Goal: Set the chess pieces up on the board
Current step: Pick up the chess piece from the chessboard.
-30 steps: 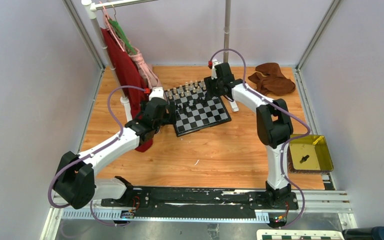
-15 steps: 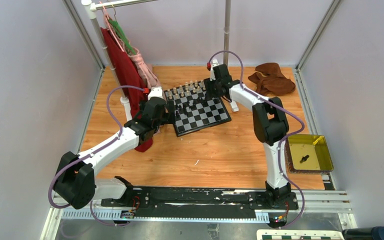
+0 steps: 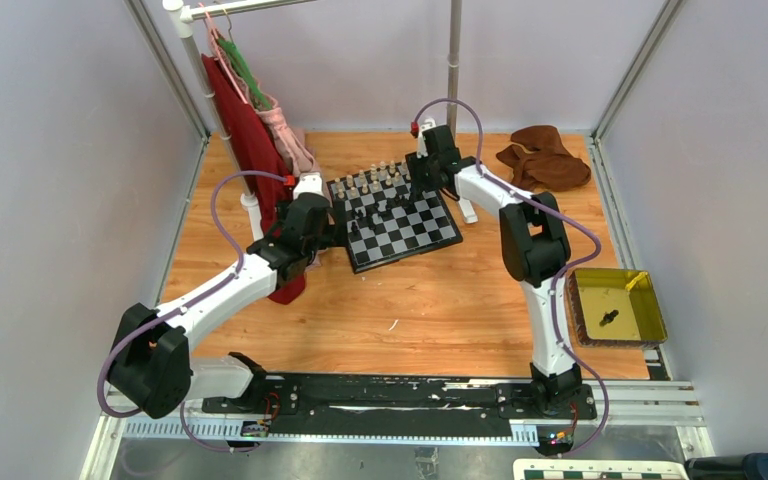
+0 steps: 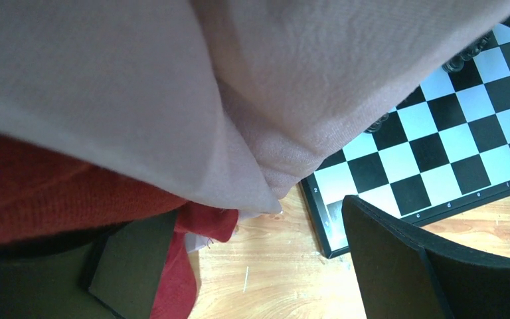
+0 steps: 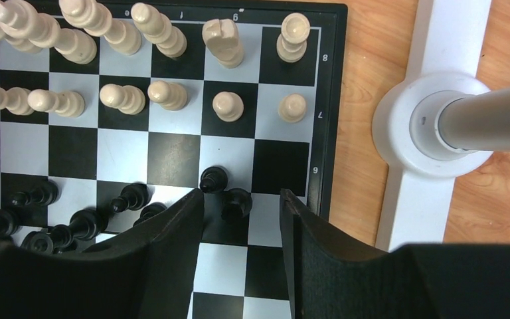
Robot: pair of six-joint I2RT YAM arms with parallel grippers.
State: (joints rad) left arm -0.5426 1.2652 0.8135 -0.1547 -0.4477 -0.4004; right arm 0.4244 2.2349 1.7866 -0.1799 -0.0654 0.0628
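Observation:
The chessboard lies at the middle back of the wooden table. Cream pieces stand in two rows along its far edge. Black pieces are clustered in the board's middle. My right gripper is open over the board's far right part, and a black piece stands between its fingertips, apart from both. Another black piece stands just beyond it. My left gripper is open and empty beside the board's near-left corner, partly under hanging pink cloth.
A red garment and a pink one hang from a rack at the back left. A white rack foot and pole stand just right of the board. Brown cloth lies at back right. A yellow tray sits at right.
My right arm has shifted a little to the left, carrying its gripper further over the board. My left arm has barely moved.

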